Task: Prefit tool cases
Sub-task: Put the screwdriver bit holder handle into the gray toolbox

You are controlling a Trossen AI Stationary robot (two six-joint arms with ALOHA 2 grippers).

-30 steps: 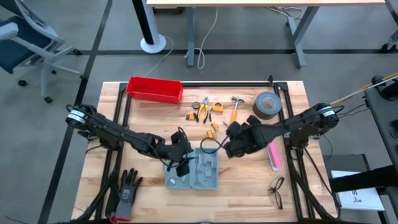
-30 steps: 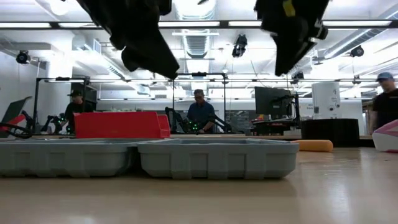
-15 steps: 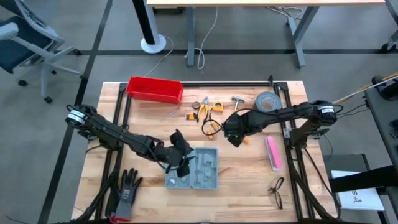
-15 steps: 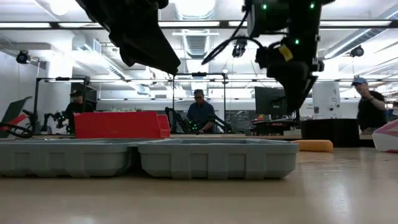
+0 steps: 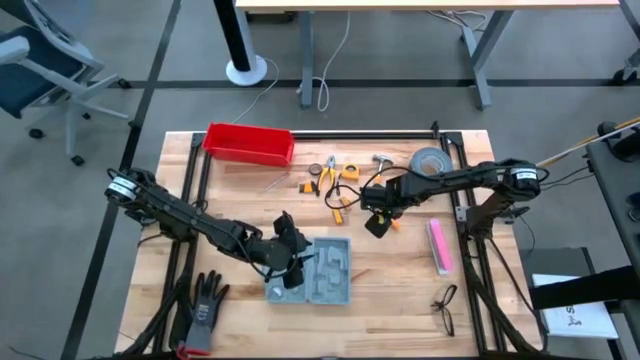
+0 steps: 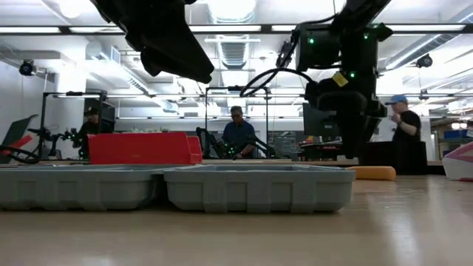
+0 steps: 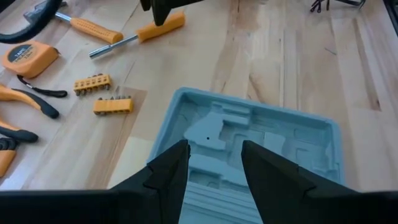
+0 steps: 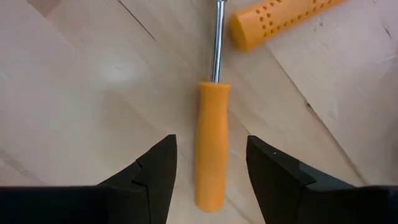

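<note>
The tool case lies open near the counter's front edge; slot contents are hard to make out. Left gripper: fingers parted above it, holding nothing. Right gripper: fingers spread astride an orange screwdriver, not gripping.

Red bin, duct tape roll, pink object, black glove, glasses on wooden table.

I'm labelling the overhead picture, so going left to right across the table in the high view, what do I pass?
Black glove → red bin → left gripper → open tool case → right gripper → grey tape roll → pink tool.
</note>
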